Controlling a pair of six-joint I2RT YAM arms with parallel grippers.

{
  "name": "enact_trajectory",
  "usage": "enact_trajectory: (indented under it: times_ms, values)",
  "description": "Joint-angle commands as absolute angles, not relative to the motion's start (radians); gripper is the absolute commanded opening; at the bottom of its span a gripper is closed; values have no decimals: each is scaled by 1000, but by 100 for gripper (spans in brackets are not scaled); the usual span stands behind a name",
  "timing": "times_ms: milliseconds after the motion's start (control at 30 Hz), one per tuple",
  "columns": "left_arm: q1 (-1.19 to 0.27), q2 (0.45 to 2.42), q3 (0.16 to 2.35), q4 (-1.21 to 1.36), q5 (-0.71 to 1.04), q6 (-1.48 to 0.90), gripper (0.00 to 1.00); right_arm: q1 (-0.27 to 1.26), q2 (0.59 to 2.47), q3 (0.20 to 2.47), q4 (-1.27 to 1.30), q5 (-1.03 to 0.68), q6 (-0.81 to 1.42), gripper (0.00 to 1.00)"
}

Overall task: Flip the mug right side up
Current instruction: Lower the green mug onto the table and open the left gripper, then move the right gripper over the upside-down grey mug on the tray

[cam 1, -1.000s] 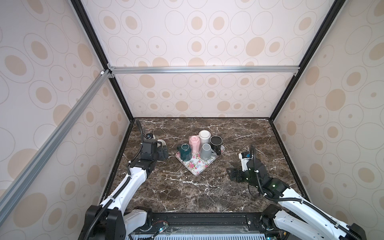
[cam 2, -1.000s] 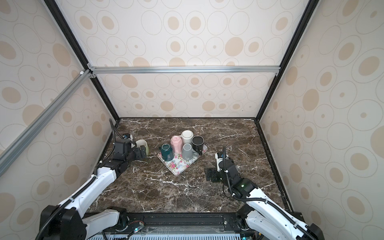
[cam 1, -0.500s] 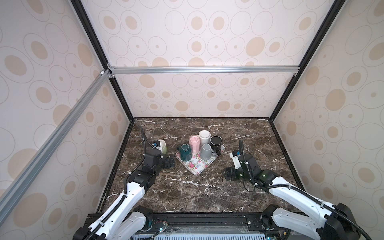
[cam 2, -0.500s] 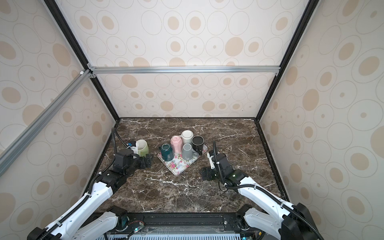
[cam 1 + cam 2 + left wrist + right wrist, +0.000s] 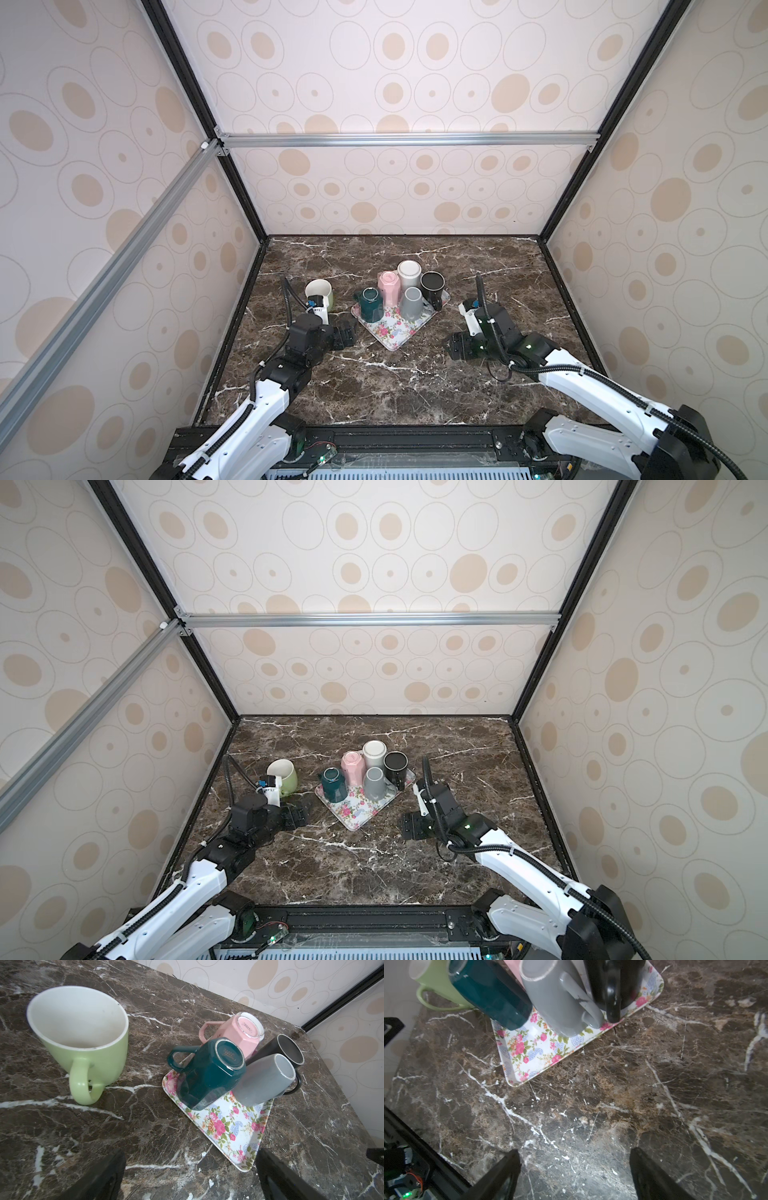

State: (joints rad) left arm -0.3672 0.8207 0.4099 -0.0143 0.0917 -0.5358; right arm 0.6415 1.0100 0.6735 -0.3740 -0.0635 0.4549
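Observation:
The light green mug stands on the marble table at the left, its white inside facing up and its handle toward the front. The left wrist view shows the mug upright, with nothing touching it. My left gripper hovers open and empty in front of the mug, to its right, beside the near corner of the tray. My right gripper is also open and empty, low over bare marble to the right of the tray. The right wrist view catches the mug's side and handle behind the tray mugs.
A floral tray sits mid-table carrying several mugs: teal, pink and grey bottom up, plus white and black. Patterned walls close in the left, right and back sides.
My left gripper has drawn back from the green mug toward the front, leaving it standing in the open. My right gripper has shifted a little to the left.

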Motion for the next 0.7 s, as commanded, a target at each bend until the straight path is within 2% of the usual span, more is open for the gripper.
enact_trajectory:
  times_ms: [0, 267, 433, 500, 667]
  values:
    - [-384, 810, 410, 95, 120, -552, 98, 661, 996, 678, -356, -22, 490, 85]
    - [-496, 859, 404, 327, 144, -523, 98, 666, 1123, 813, -345, -11, 384, 86]
    - [-511, 916, 333, 547, 280, -520, 98, 675, 1264, 947, -340, -50, 181, 86]
    - [-515, 925, 287, 628, 282, -515, 98, 678, 1307, 986, -324, -42, 132, 86]
    - [-527, 923, 255, 626, 237, -439, 98, 682, 1400, 1037, -290, -95, 25, 85]
